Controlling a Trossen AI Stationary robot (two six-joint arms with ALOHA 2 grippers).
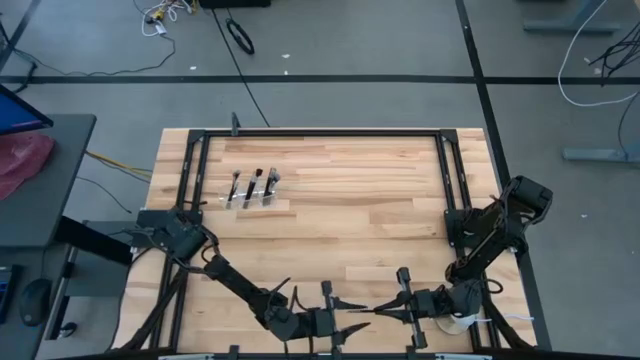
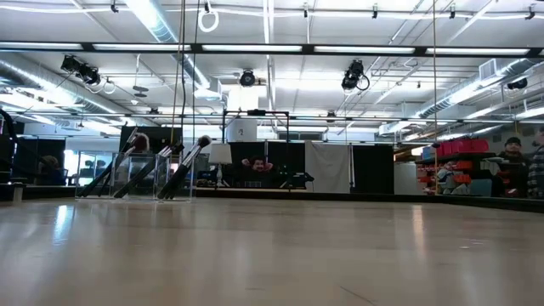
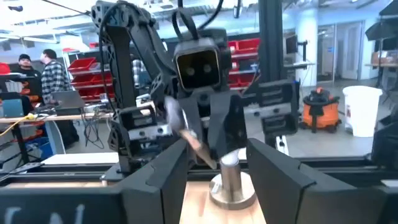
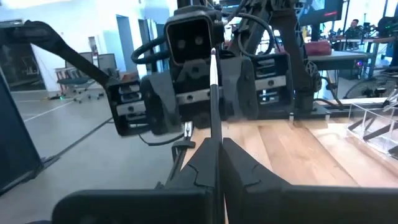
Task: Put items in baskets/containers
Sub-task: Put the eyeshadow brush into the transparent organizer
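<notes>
facing each other at the table's six o'clock edge: right gripper (image 1: 385,309) clamped on a makeup brush (image 4: 213,93); left gripper (image 1: 355,322) parted, empty; clear brush holder (image 1: 252,197) at ten o'clock.

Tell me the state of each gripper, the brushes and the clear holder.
right gripper: shut on makeup brush
left gripper: open, facing the right gripper
clear holder: standing on the table, far from both grippers
three brushes: leaning inside the holder
</notes>
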